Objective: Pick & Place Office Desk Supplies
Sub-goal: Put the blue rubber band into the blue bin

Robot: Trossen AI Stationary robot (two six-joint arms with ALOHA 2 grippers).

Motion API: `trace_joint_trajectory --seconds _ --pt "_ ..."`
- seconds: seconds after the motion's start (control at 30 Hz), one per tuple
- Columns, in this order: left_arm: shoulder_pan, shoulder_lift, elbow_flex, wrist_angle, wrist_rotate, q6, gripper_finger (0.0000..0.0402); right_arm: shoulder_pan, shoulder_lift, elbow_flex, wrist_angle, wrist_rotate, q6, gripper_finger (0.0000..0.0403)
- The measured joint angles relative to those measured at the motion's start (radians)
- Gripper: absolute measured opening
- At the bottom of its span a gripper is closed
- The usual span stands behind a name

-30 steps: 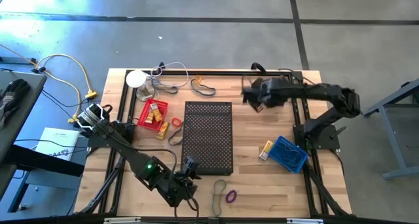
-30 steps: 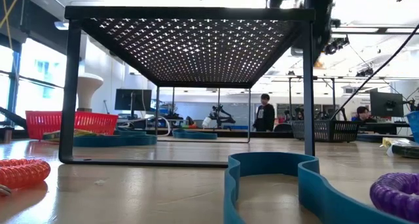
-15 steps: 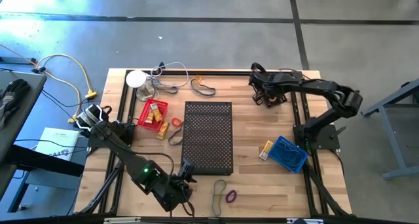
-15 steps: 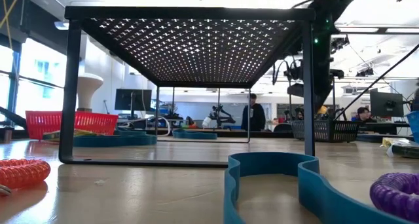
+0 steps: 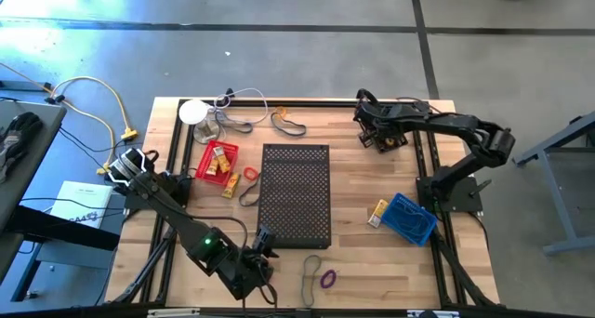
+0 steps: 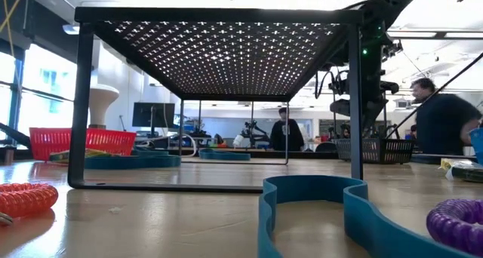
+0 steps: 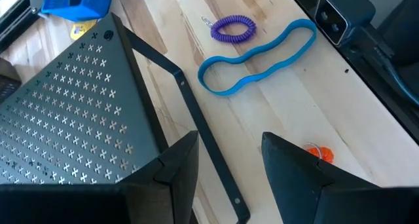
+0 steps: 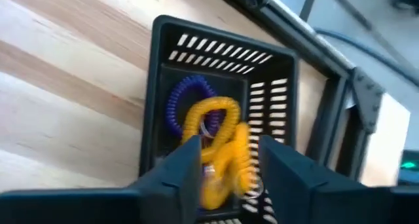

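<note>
Both right fingers (image 8: 190, 162) apparently around yellow loop (image 8: 219, 149)

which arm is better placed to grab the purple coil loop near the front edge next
Left. Its claw is open by the mesh stand, with the purple coil loop just ahead. The right claw hangs over the black basket at the far corner.

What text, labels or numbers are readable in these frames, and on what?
None can be read.
Paper sheet left of the table, high view: dark print, too small to read.
Yellow packet beside the blue bin: markings too small to read.
Yellow pieces in the red basket: no readable text.
</note>
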Motion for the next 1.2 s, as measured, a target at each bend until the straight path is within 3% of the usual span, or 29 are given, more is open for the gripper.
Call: trace_joint_trajectory --seconds 0.1,0.2,0.4,0.57,0.73,0.97,1.2 --pt "-0.004 0.0 0.0 -0.013 -0.003 -0.034 0.0159 0.037 -0.008 0.0 -0.004 0.03 -0.049 0.0175" --pt "-0.02 -0.015 0.0 -0.075 -0.016 -0.16 0.0159 0.093 -0.049 0.0 -0.013 -0.008 -0.1 0.0199" --pt "-0.082 -0.091 0.0 -0.191 -0.023 -0.363 0.0159 0.235 -0.211 0.0 -0.045 -0.034 -0.046 0.0212" --pt "-0.162 -0.137 0.001 -0.317 -0.012 -0.372 0.0159 0.389 -0.349 0.001 -0.021 -0.097 0.056 0.0212" --pt "-0.219 -0.138 0.001 -0.447 -0.157 -0.352 0.0159 0.523 -0.406 0.002 0.015 -0.239 0.174 0.0212" --pt "-0.176 -0.184 0.001 -0.596 -0.185 -0.378 0.0159 0.725 -0.413 0.002 0.083 -0.195 0.329 0.0205" --pt "-0.024 -0.334 -0.03 -0.637 -0.067 -0.281 0.0159 0.948 -0.388 0.0 0.184 -0.008 0.408 0.0205"
